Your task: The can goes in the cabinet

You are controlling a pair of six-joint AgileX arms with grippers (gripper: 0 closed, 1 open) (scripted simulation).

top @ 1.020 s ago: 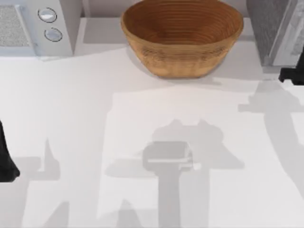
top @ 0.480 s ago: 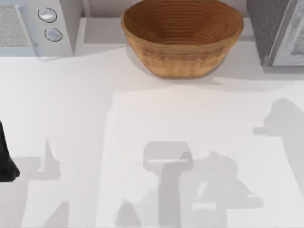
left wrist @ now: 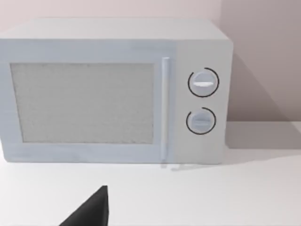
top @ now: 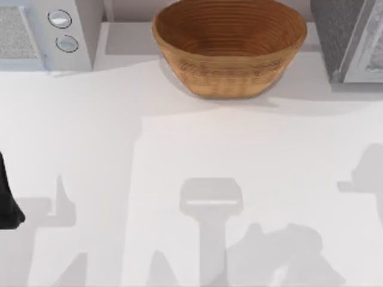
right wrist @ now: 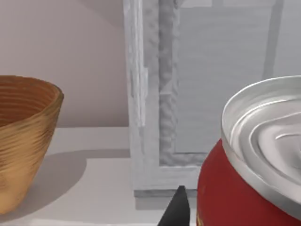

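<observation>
The red can (right wrist: 244, 188) with a shiny silver top looms close in the right wrist view, and my right gripper (right wrist: 221, 214) is shut on it, one dark fingertip (right wrist: 176, 209) showing beside it. Just beyond the can stands the grey cabinet (right wrist: 155, 94) with its pale framed door (right wrist: 225, 70). From above, the cabinet (top: 344, 36) sits at the table's back right corner. My left arm (top: 6, 200) is parked at the left edge of the table, and its gripper (left wrist: 91, 212) faces the microwave.
A large woven basket (top: 230, 45) stands at the back centre, just left of the cabinet, also seen as the basket (right wrist: 23, 141). A white microwave (top: 45, 33) with two round knobs fills the back left corner. Arm shadows lie across the white table (top: 179, 143).
The right arm's dark tip, at the right edge near the cabinet a second ago, has left the top view. Its shadows slid toward the front and right. The left arm has not moved.
</observation>
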